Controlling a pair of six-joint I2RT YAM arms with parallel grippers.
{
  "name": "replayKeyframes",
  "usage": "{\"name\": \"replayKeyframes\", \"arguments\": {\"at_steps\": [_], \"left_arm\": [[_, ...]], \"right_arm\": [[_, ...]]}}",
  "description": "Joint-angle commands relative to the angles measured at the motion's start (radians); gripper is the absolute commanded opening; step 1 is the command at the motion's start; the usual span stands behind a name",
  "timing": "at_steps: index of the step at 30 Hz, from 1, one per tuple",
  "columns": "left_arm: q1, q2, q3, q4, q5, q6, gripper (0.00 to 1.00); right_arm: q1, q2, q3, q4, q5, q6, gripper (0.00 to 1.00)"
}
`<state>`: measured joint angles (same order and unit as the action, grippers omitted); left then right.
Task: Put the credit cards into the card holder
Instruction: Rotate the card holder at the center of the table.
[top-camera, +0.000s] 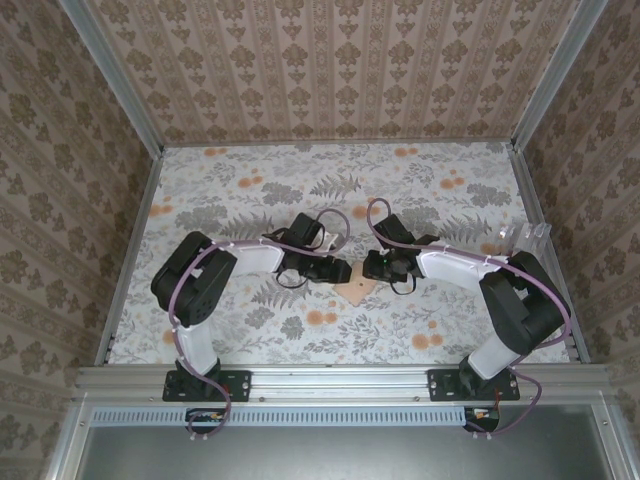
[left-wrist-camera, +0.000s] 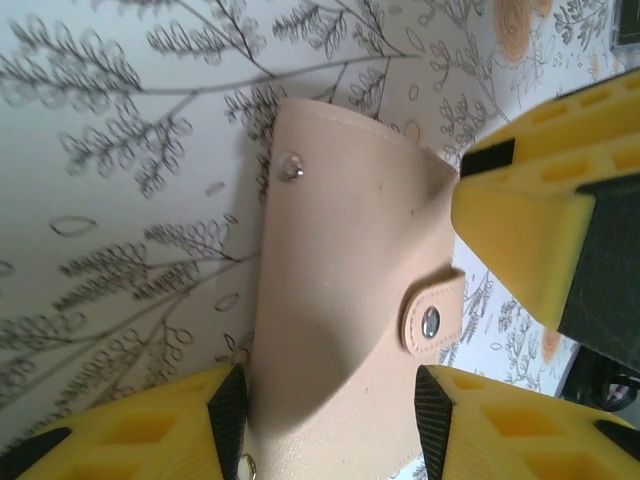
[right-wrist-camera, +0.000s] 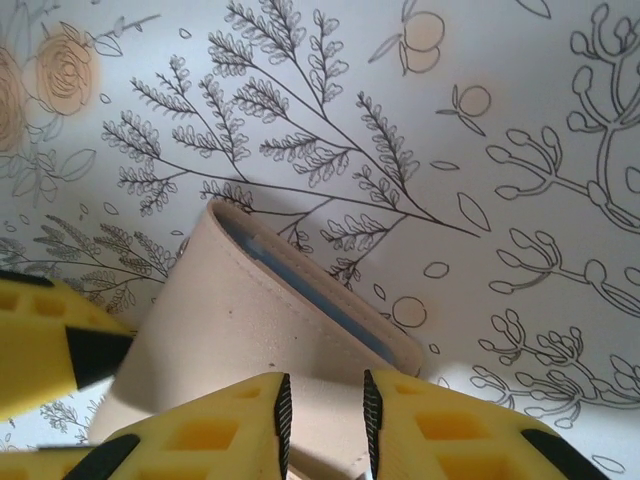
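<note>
left gripper (left-wrist-camera: 325, 400) — jaws apart, set astride tan square leather snap wallet (left-wrist-camera: 340, 300) | right gripper (right-wrist-camera: 322, 405) — opening at wallet's edge | wallet laid on floral tablecloth (top-camera: 300, 180)

Robot lab booth: aluminium frame (top-camera: 340, 381), wallpaper-covered walls (top-camera: 340, 60), floral-print tabletop (top-camera: 250, 190).

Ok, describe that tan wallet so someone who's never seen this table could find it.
On the floral-patterned table, look at the middle, where the left gripper and right gripper meet tip to tip. The flat tan folding wallet lies right at their tips. It is plain and opaque with a small snap tab, unlike the clear acrylic card holder by the table's right edge.
</note>
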<state>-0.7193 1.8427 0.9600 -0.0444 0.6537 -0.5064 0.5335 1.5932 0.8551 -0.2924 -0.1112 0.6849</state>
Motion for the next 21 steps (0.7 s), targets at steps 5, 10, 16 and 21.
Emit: {"name": "replayKeyframes", "arguments": {"at_steps": [5,10,16,21], "left_arm": [[-0.026,-0.051,-0.049,0.073,-0.003,-0.075,0.5],[-0.026,-0.048,-0.064,0.098,-0.003,-0.088,0.5],[-0.025,-0.03,-0.065,0.101,-0.039,-0.089,0.52],[-0.022,-0.013,-0.057,0.104,-0.041,-0.092,0.54]], "right_arm": [[-0.001,-0.044,-0.003,-0.04,0.037,0.031,0.31],[-0.003,-0.11,-0.065,-0.073,0.062,0.062,0.34],[0.0,-0.055,-0.084,-0.004,-0.017,0.084,0.25],[0.002,-0.003,-0.056,0.0,-0.03,0.081,0.22]]}}
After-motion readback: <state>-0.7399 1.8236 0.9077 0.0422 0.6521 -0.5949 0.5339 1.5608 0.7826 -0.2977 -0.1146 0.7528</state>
